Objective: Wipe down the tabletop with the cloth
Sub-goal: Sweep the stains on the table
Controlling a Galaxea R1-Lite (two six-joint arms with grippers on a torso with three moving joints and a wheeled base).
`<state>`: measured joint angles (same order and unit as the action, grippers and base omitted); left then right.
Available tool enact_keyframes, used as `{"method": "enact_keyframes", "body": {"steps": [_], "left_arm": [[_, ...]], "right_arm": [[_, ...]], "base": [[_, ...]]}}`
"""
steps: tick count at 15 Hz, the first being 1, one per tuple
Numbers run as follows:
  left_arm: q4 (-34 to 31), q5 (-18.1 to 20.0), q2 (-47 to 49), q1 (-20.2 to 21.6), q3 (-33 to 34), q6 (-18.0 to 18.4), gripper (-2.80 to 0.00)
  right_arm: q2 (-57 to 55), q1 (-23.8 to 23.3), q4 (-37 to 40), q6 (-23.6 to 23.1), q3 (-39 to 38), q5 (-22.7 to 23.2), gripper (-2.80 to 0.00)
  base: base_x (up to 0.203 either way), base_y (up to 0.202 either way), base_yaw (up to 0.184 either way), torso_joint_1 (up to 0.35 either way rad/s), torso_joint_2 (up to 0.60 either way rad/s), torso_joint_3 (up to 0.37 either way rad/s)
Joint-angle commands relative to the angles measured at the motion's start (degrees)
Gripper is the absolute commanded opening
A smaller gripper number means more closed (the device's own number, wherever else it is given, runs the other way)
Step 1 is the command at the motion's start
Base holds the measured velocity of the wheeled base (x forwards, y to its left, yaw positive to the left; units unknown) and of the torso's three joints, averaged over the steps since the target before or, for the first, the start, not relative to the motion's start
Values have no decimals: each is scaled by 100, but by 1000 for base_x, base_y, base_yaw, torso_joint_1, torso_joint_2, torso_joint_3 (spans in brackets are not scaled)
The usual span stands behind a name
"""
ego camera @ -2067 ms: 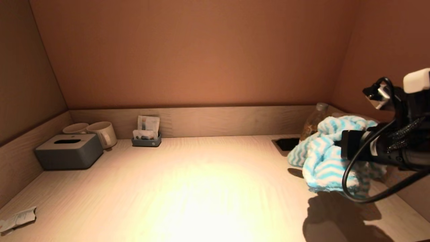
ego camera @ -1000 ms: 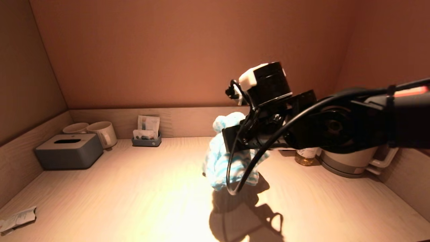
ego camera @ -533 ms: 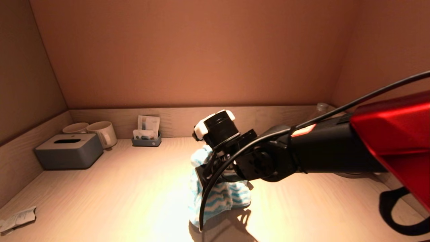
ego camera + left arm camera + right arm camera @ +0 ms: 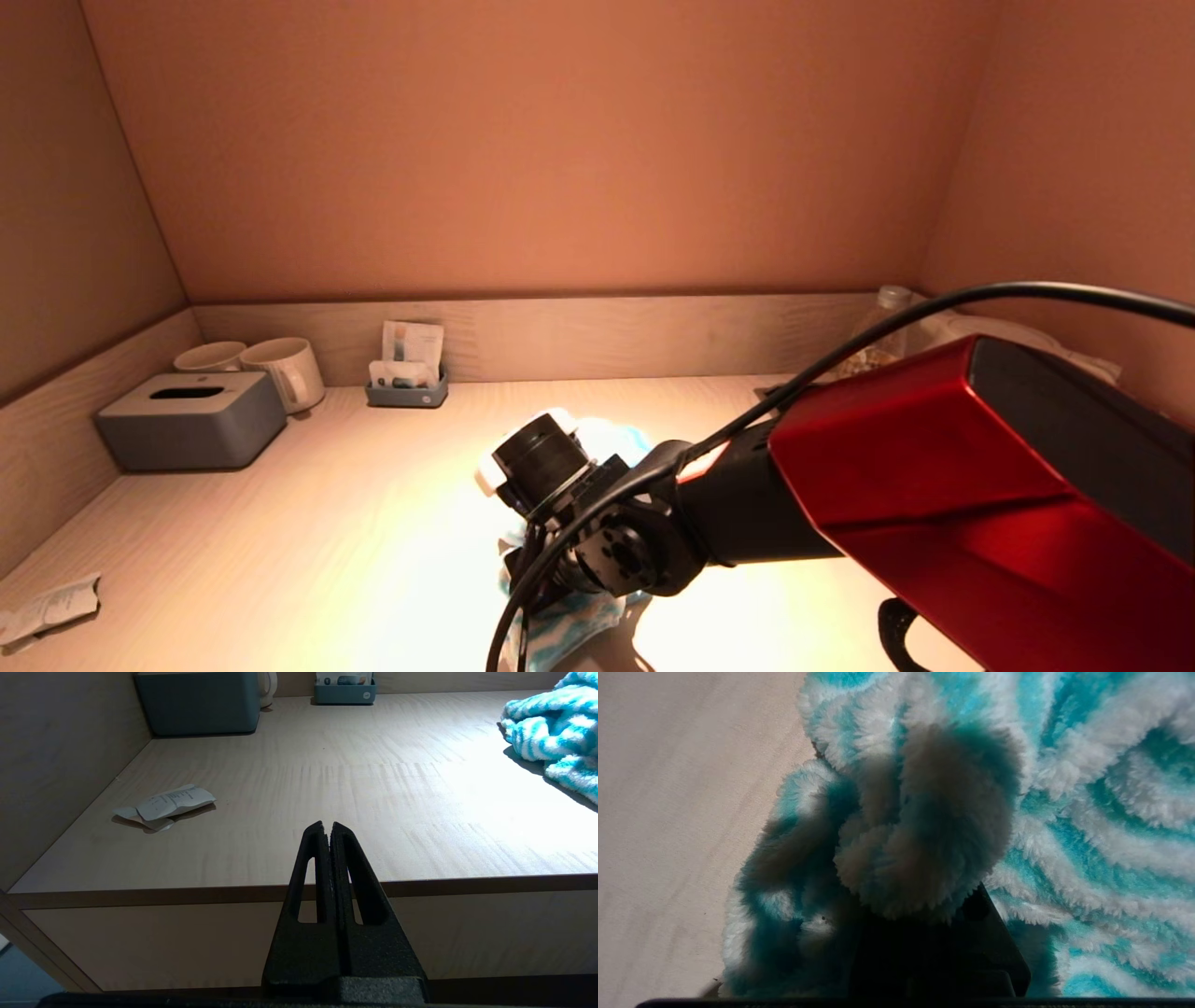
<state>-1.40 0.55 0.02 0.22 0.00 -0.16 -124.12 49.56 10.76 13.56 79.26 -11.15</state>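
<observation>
The turquoise-and-white zigzag cloth (image 4: 571, 631) lies bunched on the pale wood-grain tabletop (image 4: 327, 523) at the middle front. My right gripper (image 4: 530, 581) is shut on the cloth (image 4: 1087, 812) and holds it down against the tabletop (image 4: 668, 812). Its fingertips are buried in the pile in the right wrist view (image 4: 920, 896). The red right arm covers most of the cloth in the head view. My left gripper (image 4: 331, 828) is shut and empty, parked higher than the tabletop. The left wrist view shows the cloth (image 4: 556, 737) far off on the tabletop (image 4: 327, 779).
A grey tissue box (image 4: 191, 418), two mugs (image 4: 280, 369) and a small sachet holder (image 4: 407, 383) stand at the back left by the rim (image 4: 607, 336). A crumpled paper wrapper (image 4: 47, 607) lies front left. A bottle (image 4: 882, 322) stands back right behind my arm.
My right arm has swung from the back right to the middle front and come down, bringing the cloth from the air onto the tabletop.
</observation>
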Motion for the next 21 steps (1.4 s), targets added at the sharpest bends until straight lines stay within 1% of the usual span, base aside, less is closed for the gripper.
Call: {"method": "enact_keyframes", "body": {"steps": [1,2,4,5,7,8,11,12,13,15,16,18,20,21], "left_arm": [[0,-2,-2,4,0,-2,-280],[0,-2,-2,4,0,-2,-280],[0,-2,-2,4,0,-2,-280],[0,-2,-2,4,0,-2,-280],[0,-2,-2,4,0,-2,-280],[0,-2,-2,4,0,-2,-280],[0,-2,-2,4,0,-2,-280],[0,-2,-2,4,0,-2,-280],[0,-2,-2,4,0,-2,-280],[0,-2,-2,4,0,-2,-280],[0,-2,-2,4,0,-2,-280],[0,-2,-2,4,0,-2,-280],[0,-2,-2,4,0,-2,-280],[0,-2,-2,4,0,-2,-280]], "right_arm": [[-132,92,51,16,-39,34,-280],[-213,177,43,9,91,30,-280],[-396,142,60,1,527,9,-280],[-566,24,75,-6,796,-25,-280],[-729,-363,106,-3,1043,-96,-280],[-743,-443,108,0,1055,-105,-280],[-600,-1292,110,8,904,-106,-280],[-417,-1430,108,11,667,-106,-280],[-262,-1460,99,9,429,-105,-280],[147,-1445,68,7,-134,-98,-280],[400,-1278,63,7,-381,-94,-280],[703,-693,61,7,-738,-94,-280],[773,-268,61,25,-776,-97,-280],[690,-116,59,36,-676,-97,-280]], "base": [[0,0,0,0,0,0],[0,0,0,0,0,0],[0,0,0,0,0,0],[0,0,0,0,0,0],[0,0,0,0,0,0],[0,0,0,0,0,0],[0,0,0,0,0,0],[0,0,0,0,0,0],[0,0,0,0,0,0],[0,0,0,0,0,0],[0,0,0,0,0,0],[0,0,0,0,0,0],[0,0,0,0,0,0],[0,0,0,0,0,0]]}}
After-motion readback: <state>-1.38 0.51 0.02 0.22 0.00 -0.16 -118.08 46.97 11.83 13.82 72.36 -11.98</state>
